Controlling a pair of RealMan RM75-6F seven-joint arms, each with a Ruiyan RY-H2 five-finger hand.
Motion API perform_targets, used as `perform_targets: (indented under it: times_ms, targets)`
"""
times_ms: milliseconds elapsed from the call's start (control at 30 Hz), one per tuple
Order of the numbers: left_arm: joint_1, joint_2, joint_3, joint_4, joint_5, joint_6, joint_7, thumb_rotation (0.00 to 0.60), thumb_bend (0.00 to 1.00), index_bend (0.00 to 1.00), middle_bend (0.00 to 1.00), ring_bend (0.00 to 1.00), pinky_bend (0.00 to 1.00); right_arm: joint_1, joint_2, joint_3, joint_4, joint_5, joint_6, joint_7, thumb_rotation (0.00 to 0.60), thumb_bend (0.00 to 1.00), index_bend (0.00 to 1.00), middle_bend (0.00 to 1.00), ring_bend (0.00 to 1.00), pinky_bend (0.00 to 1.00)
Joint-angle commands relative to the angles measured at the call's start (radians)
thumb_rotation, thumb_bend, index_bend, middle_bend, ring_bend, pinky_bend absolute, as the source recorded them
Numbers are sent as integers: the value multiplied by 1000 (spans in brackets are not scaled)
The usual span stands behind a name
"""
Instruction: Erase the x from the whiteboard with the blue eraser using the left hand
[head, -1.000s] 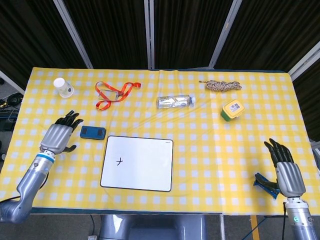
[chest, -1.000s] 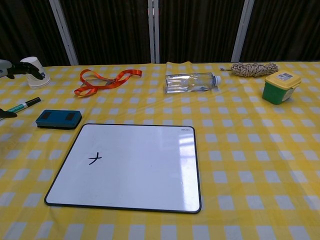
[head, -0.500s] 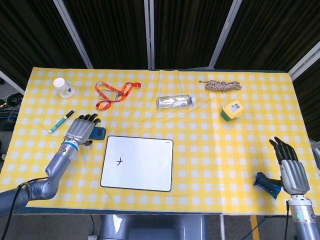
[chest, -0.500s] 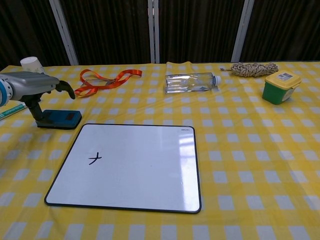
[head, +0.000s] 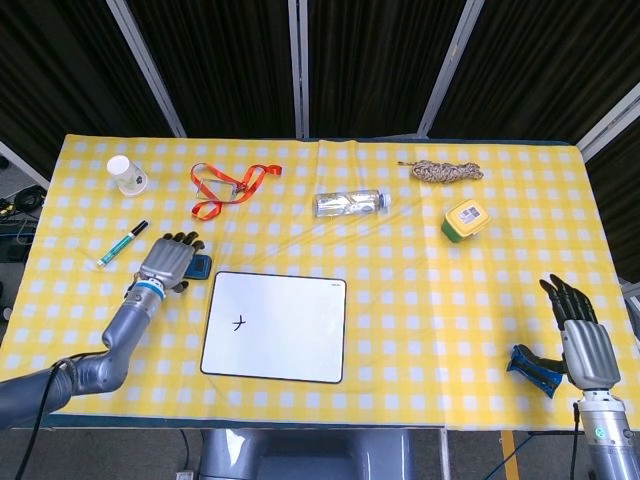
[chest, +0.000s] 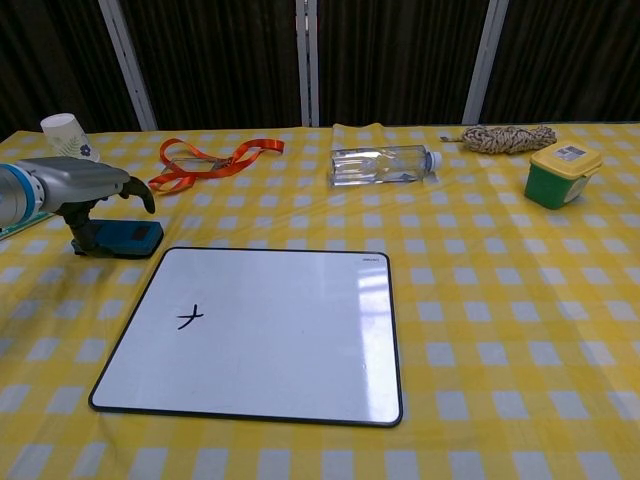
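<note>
Blue eraser (chest: 118, 239) — light, rigid block; grip its long sides. Left hand (chest: 88, 186) hovers over it, fingers curled, holding nothing yet — right hand (head: 580, 335) open, idle.

Whiteboard (chest: 270, 330): glossy, smooth, reflective. Tablecloth (chest: 500, 300): matt checked cloth. Bottle (chest: 385, 164): clear plastic. Rope (chest: 500, 137) at 1 o'clock: rough braid. Left hand (chest: 85, 185): brushed metal-look shell, black fingers.
</note>
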Motion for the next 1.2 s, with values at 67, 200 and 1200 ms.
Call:
perform_targets:
  times_ms: [67, 200, 1200]
  targets:
    - [-16, -22, 11, 26, -12, -6, -1, 600, 304, 223, 86, 133, 184, -1, 0, 1, 0, 0, 1, 2, 600, 69, 14, 0, 0, 0]
    - [-26, -42, 21, 46, -17, -4, 5, 600, 304, 236, 102, 142, 188, -1, 1, 3, 0, 1, 2, 8, 600, 69, 14, 0, 0, 0]
    - [76, -148, 52, 33, 655, 484, -561, 600, 573, 780, 590, 551, 529, -14, 9, 6, -16, -30, 54, 34, 600, 69, 14, 0, 0, 0]
